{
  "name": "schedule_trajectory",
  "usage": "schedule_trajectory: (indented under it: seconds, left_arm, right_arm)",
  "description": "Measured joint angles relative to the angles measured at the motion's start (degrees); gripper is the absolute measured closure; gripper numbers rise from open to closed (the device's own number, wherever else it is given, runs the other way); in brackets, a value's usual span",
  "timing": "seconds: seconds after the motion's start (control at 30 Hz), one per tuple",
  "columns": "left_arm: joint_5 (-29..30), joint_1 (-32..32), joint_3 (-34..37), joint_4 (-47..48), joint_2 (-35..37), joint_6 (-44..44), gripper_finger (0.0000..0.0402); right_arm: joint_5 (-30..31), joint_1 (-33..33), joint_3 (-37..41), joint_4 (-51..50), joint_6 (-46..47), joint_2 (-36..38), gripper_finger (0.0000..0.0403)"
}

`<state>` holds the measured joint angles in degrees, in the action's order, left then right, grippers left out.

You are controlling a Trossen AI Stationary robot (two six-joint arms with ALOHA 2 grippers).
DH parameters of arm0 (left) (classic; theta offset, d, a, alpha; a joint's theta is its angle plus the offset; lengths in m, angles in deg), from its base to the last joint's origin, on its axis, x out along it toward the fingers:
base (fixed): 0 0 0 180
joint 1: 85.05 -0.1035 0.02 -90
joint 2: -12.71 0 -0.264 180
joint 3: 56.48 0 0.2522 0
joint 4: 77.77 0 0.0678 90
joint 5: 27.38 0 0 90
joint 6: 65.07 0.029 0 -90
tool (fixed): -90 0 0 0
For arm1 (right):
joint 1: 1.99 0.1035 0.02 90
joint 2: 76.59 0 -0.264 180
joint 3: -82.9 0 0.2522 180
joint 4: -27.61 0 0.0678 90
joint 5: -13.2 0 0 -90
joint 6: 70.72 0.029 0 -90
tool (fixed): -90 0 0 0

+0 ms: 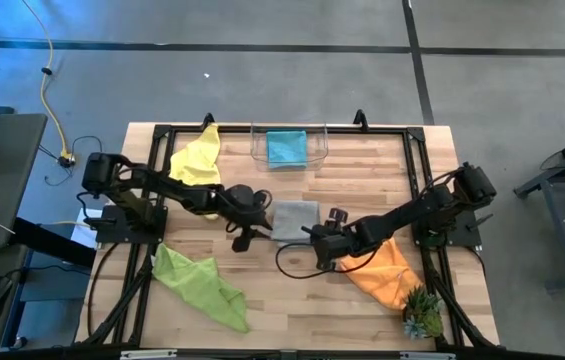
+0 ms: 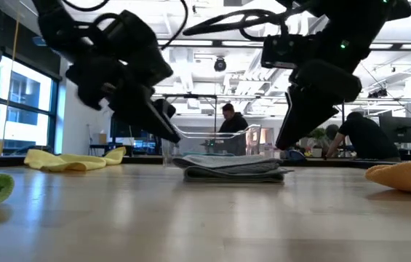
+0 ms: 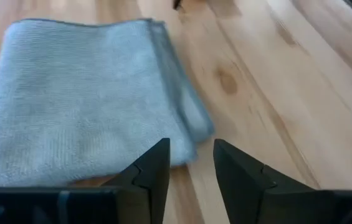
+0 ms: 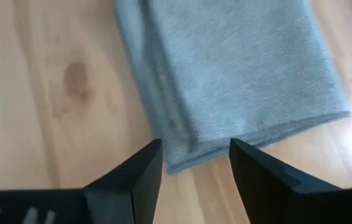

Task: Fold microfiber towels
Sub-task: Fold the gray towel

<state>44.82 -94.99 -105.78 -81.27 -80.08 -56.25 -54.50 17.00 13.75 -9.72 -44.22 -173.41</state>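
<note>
A grey towel (image 1: 295,219) lies folded in several layers at the table's middle; it also shows in the low view (image 2: 230,167). My left gripper (image 1: 259,228) is open just left of it, above one of the towel's corners (image 3: 188,146). In the low view it hangs clear of the table (image 2: 170,131). My right gripper (image 1: 313,236) is open at the towel's near right corner (image 4: 182,158) and is also raised (image 2: 286,138). Yellow (image 1: 199,160), lime green (image 1: 202,285) and orange (image 1: 387,270) towels lie loose. A teal towel (image 1: 286,147) sits in the clear bin.
The clear plastic bin (image 1: 318,150) stands at the far middle edge. A small green spiky plant (image 1: 422,315) stands at the near right corner. Dark frame rails (image 1: 417,170) run along the table's sides. People show in the room beyond the table (image 2: 228,120).
</note>
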Motion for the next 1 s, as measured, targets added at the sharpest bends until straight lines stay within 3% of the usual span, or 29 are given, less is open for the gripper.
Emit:
schedule_trajectory:
  seconds: [0.2, 0.4, 0.53, 0.77, 1.0]
  left_arm:
    - [4.2, 2.4, 2.5, -0.6, 1.5, 7.4, 0.0299]
    - [9.8, 6.9, 2.7, -0.6, 1.6, 12.3, 0.0288]
    - [15.4, 9.9, 2.5, -1.1, 1.7, 15.0, 0.0266]
    - [21.0, 13.3, 2.6, -0.8, 1.1, 17.9, 0.0227]
    - [28.0, 14.0, 2.4, -5.8, -1.6, 21.9, 0.0224]
  right_arm:
    - [-4.8, -0.2, 0.7, 3.1, -4.6, 0.0, 0.0229]
    - [-11.7, -2.8, 9.1, 22.4, -7.4, 1.5, 0.0259]
    - [-12.2, -3.7, 12.4, 30.4, -7.4, 3.8, 0.0275]
    - [-9.2, -3.6, 12.2, 30.1, -9.0, 6.3, 0.0278]
    - [-7.9, -3.6, 12.3, 29.0, -9.8, 6.3, 0.0278]
